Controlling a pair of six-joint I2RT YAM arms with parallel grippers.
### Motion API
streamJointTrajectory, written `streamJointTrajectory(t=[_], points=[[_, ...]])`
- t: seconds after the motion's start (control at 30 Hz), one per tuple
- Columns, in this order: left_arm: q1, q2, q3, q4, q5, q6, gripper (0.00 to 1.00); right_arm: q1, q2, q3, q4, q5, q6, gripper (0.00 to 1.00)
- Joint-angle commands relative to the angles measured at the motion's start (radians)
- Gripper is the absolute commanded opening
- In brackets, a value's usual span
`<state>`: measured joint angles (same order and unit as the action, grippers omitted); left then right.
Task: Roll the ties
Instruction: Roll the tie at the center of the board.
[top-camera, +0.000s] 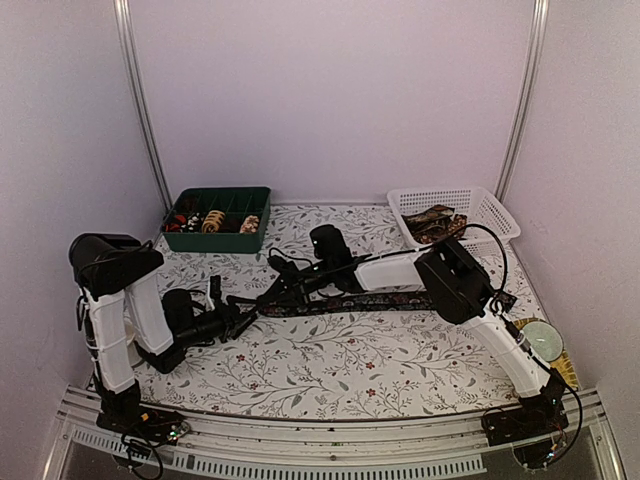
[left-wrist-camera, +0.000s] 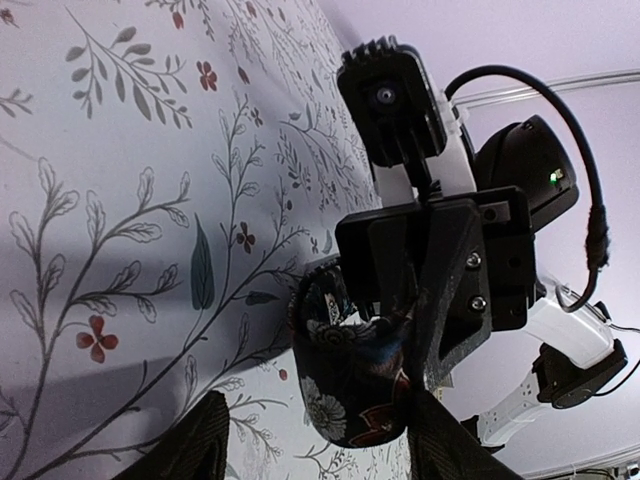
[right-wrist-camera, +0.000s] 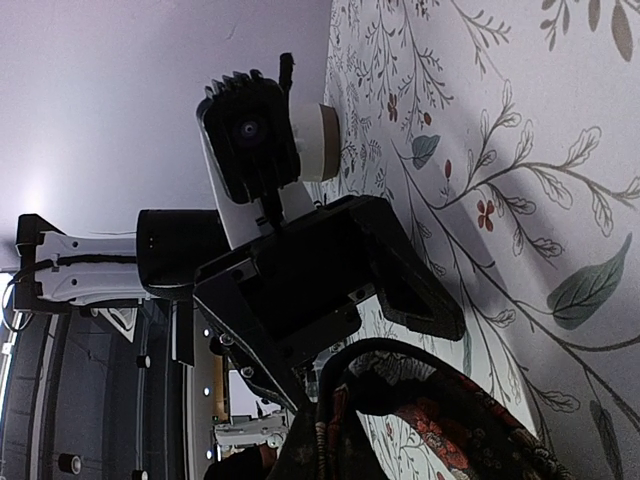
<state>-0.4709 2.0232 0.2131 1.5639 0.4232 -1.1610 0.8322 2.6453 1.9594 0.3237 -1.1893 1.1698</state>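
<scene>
A dark patterned tie (top-camera: 400, 300) lies stretched across the middle of the table. Its left end is curled into a small coil (left-wrist-camera: 350, 385) that hangs between both grippers. My right gripper (top-camera: 272, 295) is shut on this coiled end; in the right wrist view the cloth (right-wrist-camera: 440, 420) covers my own fingers. My left gripper (top-camera: 238, 318) faces it from the left, open, with its fingers (left-wrist-camera: 200, 440) on either side of the coil. Coiled ties (top-camera: 212, 221) sit in the green tray (top-camera: 215, 240). More ties (top-camera: 436, 222) lie in the white basket (top-camera: 480, 205).
The green tray stands at the back left and the white basket at the back right. A round pale disc (top-camera: 541, 340) lies at the table's right edge by the right arm. Walls close in on both sides.
</scene>
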Motion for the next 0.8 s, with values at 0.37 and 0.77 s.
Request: streamJointTrajectory(t=[0.37,0.77], points=[[0.005,-0.004,0.005,0.257,0.062,-0.002,0.60,0.023,0.115,0.024,0.088,-0.042,0.054,0.00],[0.005,-0.031,0.031,0.257,0.113,0.009,0.59,0.001,0.073,-0.038,0.067,-0.041,0.013,0.00]])
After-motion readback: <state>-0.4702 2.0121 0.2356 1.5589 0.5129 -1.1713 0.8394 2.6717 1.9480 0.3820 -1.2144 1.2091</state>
